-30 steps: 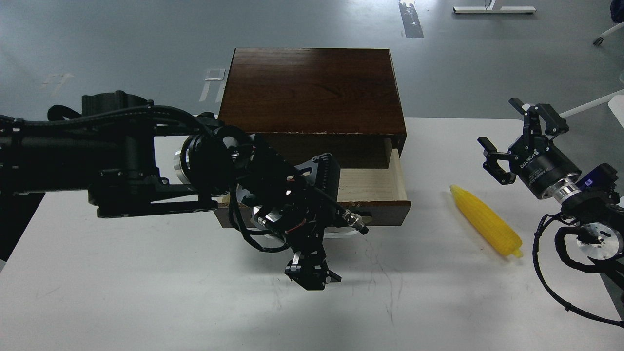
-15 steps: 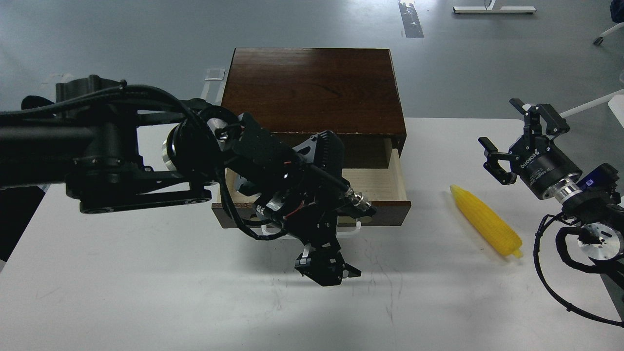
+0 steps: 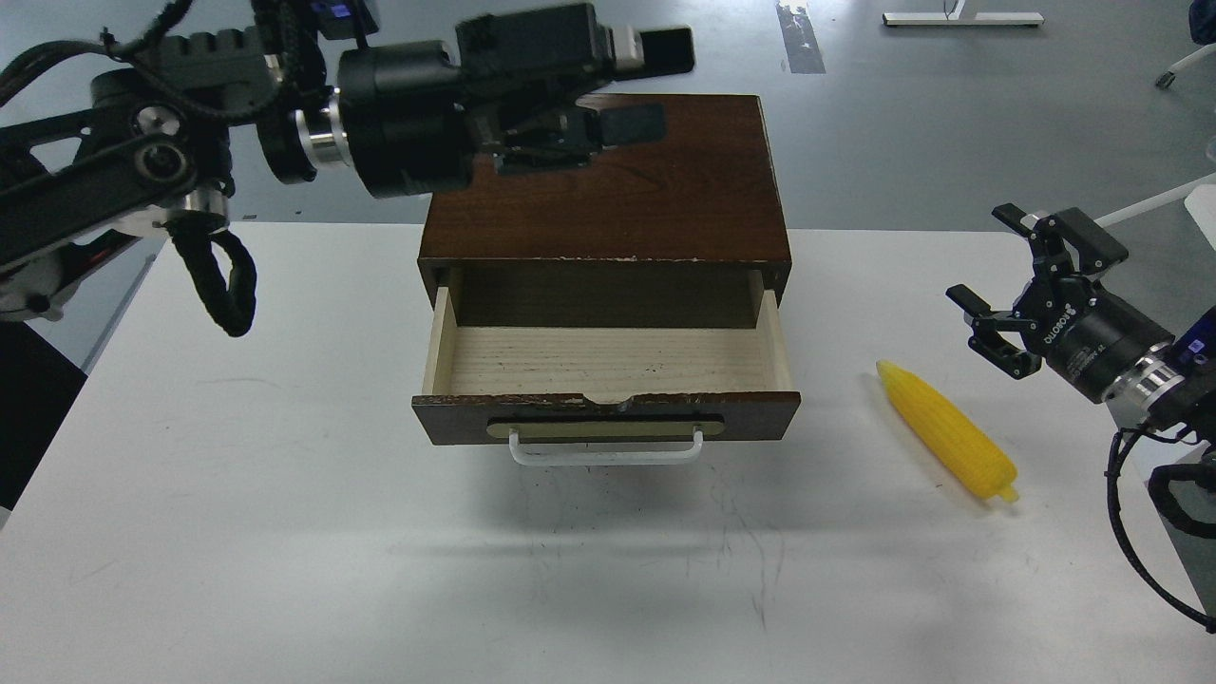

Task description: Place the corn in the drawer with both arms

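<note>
The dark brown drawer [image 3: 608, 418] stands pulled open from its case [image 3: 608, 180] at the table's middle; its pale wood inside holds nothing, and the white bar handle [image 3: 606, 454] faces me. The yellow corn [image 3: 945, 430] lies on the white table to the right of the drawer, pointed end toward the back left. My left gripper [image 3: 655, 85] is open and empty, held high over the case's top. My right gripper [image 3: 1031, 285] is open and empty, a little behind and to the right of the corn.
The white table [image 3: 285, 532] ends at its left edge near my left arm and at the right beyond my right arm. Grey floor lies behind the case, with a white frame leg [image 3: 1149, 204] at the far right.
My left arm has let go near the handle and swung up and back, from in front of the drawer to above the case. The right gripper shifted slightly right and down.
</note>
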### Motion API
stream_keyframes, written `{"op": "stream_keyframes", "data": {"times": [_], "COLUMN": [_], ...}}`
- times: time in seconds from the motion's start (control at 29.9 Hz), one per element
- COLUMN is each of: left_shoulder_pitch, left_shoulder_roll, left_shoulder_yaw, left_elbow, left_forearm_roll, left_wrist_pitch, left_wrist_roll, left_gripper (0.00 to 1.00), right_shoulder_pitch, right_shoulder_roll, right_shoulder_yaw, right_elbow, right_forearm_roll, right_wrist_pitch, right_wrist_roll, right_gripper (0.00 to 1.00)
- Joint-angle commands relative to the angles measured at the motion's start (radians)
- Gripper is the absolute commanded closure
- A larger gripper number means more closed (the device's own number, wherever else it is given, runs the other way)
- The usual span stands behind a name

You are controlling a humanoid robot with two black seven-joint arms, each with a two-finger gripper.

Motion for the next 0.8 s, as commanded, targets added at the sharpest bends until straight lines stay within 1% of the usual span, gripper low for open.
{"op": "stream_keyframes", "data": {"times": [0.0, 0.07, 0.13, 0.17, 0.27, 0.33, 0.37, 0.4, 0.43, 0.47, 0.53, 0.57, 0.63, 0.77], "left_shoulder_pitch": [0.037, 0.063, 0.074, 0.082, 0.085, 0.108, 0.108, 0.12, 0.129, 0.134, 0.16, 0.16, 0.171, 0.171], "left_shoulder_roll": [0.019, 0.023, 0.022, 0.022, 0.017, 0.014, 0.014, 0.011, 0.009, 0.009, 0.012, 0.012, 0.014, 0.014], "left_shoulder_yaw": [-0.012, -0.012, -0.014, -0.017, -0.017, -0.017, -0.017, -0.018, -0.018, -0.018, -0.02, -0.02, -0.02, -0.02], "left_elbow": [0.084, 0.139, 0.161, 0.184, 0.244, 0.282, 0.282, 0.293, 0.303, 0.307, 0.307, 0.307, 0.305, 0.305], "left_forearm_roll": [-0.164, -0.242, -0.273, -0.308, -0.412, -0.506, -0.506, -0.535, -0.555, -0.561, -0.565, -0.565, -0.563, -0.563], "left_wrist_pitch": [0.0, 0.0, 0.0, 0.0, 0.0, 0.0, 0.0, 0.0, 0.0, 0.0, 0.0, 0.0, 0.0, 0.0], "left_wrist_roll": [0.0, 0.0, 0.0, 0.0, 0.0, 0.0, 0.0, 0.0, 0.019, 0.024, 0.025, 0.025, 0.027, 0.027], "left_gripper": [0.01, 0.01, 0.01, 0.01, 0.01, 0.01, 0.01, 0.01, 0.01, 0.01, 0.01, 0.01, 0.01, 0.01], "right_shoulder_pitch": [0.004, 0.007, 0.008, 0.01, 0.01, 0.005, 0.005, 0.005, 0.008, 0.01, 0.014, 0.014, 0.02, 0.048], "right_shoulder_roll": [-0.069, -0.12, -0.142, -0.161, -0.197, -0.217, -0.217, -0.218, -0.217, -0.217, -0.217, -0.217, -0.211, -0.192], "right_shoulder_yaw": [-0.001, -0.001, -0.002, -0.002, -0.004, -0.01, -0.01, -0.025, -0.051, -0.067, -0.136, -0.136, -0.195, -0.239], "right_elbow": [0.039, 0.047, 0.047, 0.048, 0.057, 0.068, 0.068, 0.071, 0.07, 0.071, 0.068, 0.068, 0.059, 0.051], "right_forearm_roll": [-0.213, -0.393, -0.478, -0.559, -0.71, -0.845, -0.845, -0.903, -0.961, -0.989, -1.075, -1.075, -1.106, -1.109], "right_wrist_pitch": [-0.009, -0.035, -0.055, -0.075, -0.116, -0.17, -0.17, -0.203, -0.243, -0.265, -0.355, -0.356, -0.405, -0.406], "right_wrist_roll": [0.0, 0.0, 0.0, 0.0, 0.0, 0.0, 0.0, 0.0, 0.0, 0.0, 0.0, 0.0, 0.0, 0.0], "right_gripper": [0.0, 0.0, 0.0, 0.0, 0.0, 0.0, 0.0, 0.0, 0.0, 0.0, 0.0, 0.0, 0.0, 0.0]}}
